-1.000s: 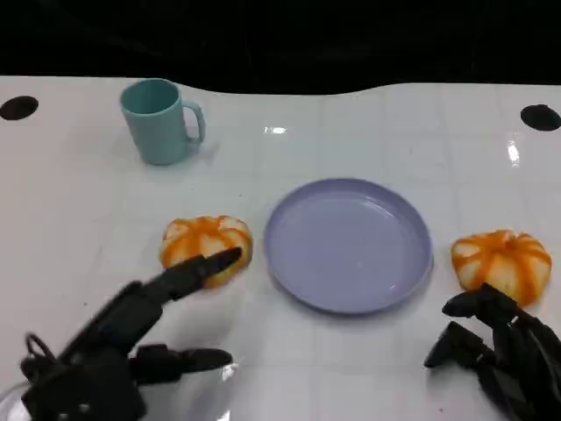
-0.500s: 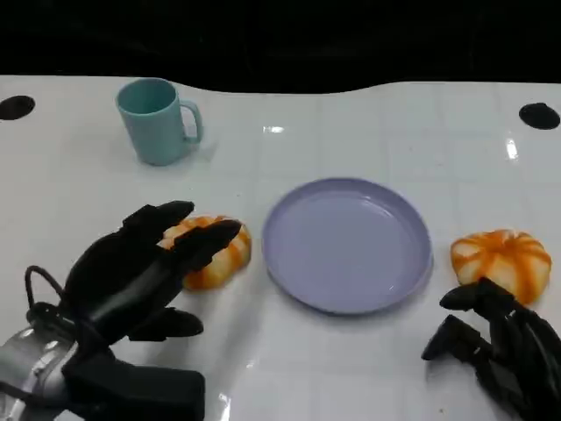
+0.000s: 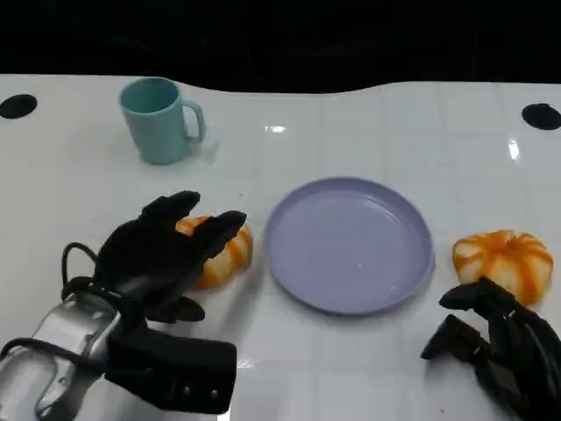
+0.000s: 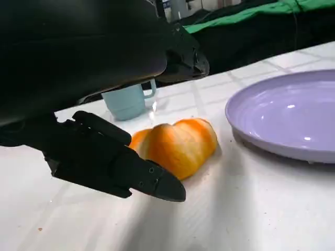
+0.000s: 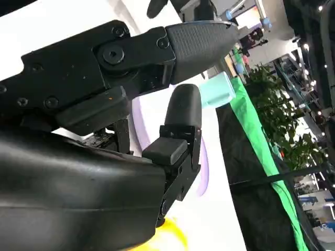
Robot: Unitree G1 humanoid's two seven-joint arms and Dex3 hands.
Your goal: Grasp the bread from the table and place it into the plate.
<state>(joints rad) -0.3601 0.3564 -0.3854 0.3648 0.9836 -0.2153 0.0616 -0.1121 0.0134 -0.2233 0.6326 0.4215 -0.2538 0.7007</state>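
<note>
Our left hand hovers over left bread, fingers spread, holding nothing. Bread sits on surface just beside plate. We judge: lower, wrap both flanks, close gently. Right hand idle, fingers apart, empty.

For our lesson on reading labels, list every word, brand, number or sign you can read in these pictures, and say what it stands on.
None can be read.
Teal ceramic mug: plain, no print.
Round lilac plastic plate: plain.
Two orange-and-white striped bread rolls: no label.
White tabletop: faint grid lines, no writing.
Black left hand and black right hand: no markings legible.
</note>
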